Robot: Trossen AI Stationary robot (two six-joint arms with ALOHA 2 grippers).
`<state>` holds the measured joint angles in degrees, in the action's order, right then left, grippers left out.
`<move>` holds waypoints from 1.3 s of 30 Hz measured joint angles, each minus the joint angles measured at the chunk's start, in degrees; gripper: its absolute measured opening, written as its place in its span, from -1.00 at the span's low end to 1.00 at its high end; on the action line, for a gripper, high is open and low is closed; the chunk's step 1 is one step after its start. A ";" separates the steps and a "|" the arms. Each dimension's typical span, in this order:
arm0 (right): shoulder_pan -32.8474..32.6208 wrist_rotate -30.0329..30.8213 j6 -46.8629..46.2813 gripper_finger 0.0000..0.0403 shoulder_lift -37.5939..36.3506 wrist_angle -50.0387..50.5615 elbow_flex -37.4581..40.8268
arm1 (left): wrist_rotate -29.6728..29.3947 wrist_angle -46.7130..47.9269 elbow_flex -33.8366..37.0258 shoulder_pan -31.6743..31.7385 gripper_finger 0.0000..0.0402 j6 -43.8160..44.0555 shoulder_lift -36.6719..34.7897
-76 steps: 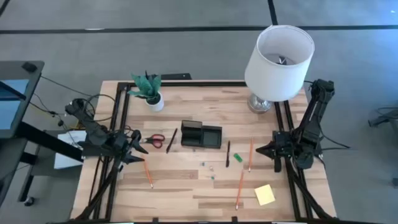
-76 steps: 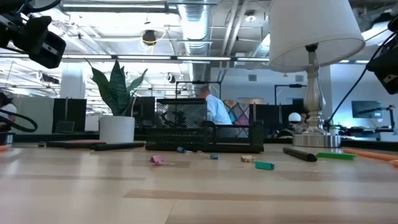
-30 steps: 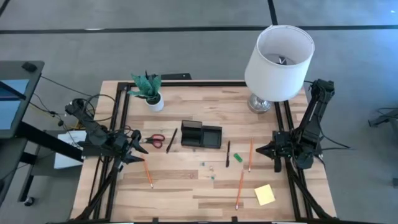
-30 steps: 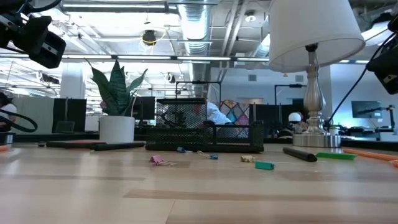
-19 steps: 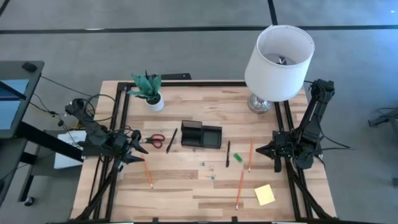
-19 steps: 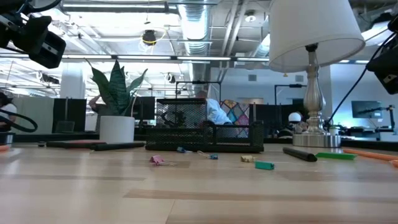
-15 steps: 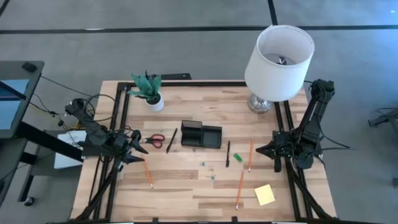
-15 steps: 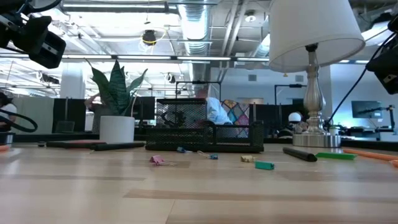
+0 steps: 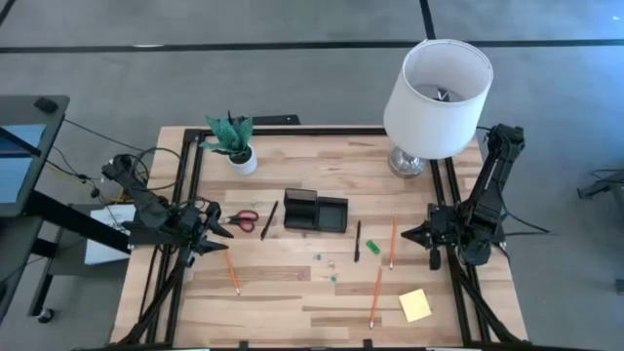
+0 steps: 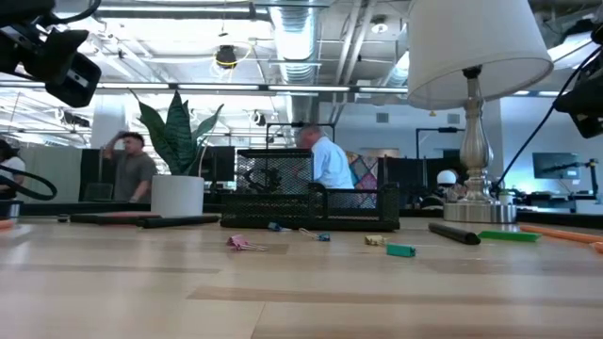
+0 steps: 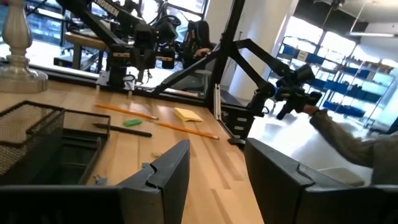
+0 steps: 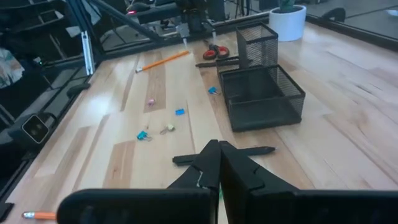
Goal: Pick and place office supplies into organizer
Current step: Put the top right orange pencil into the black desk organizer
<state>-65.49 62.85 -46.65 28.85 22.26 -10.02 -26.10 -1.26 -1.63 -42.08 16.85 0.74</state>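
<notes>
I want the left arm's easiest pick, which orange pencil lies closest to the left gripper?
The orange pencil just below the left gripper, alone on that side; the other two lie across the table by the right arm.

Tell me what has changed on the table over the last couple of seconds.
Nothing on the table visibly moved. The left pincer stays open beside the scissors, the right pincer stays shut at the right edge, and the organizer is untouched. Only people in the room behind shifted.

No readable txt, labels, brands, nos. or signs anywhere in these views, incl. near either arm's fingers.
</notes>
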 joint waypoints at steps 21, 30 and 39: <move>13.12 16.12 -6.57 -1.00 0.38 -8.83 -0.67 | -9.83 -9.63 0.13 0.28 -0.25 -0.85 0.04; 19.77 13.04 -14.33 -1.00 0.38 -9.42 -0.63 | -15.43 -10.00 -1.40 0.28 -0.25 -7.62 0.81; 25.96 8.93 0.20 -1.00 0.34 -20.91 -0.64 | -19.81 -8.58 -14.08 0.28 -0.27 -14.35 15.17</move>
<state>-39.53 71.78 -46.46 29.19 1.36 -10.66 -45.91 -9.83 -15.71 -41.80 2.50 15.91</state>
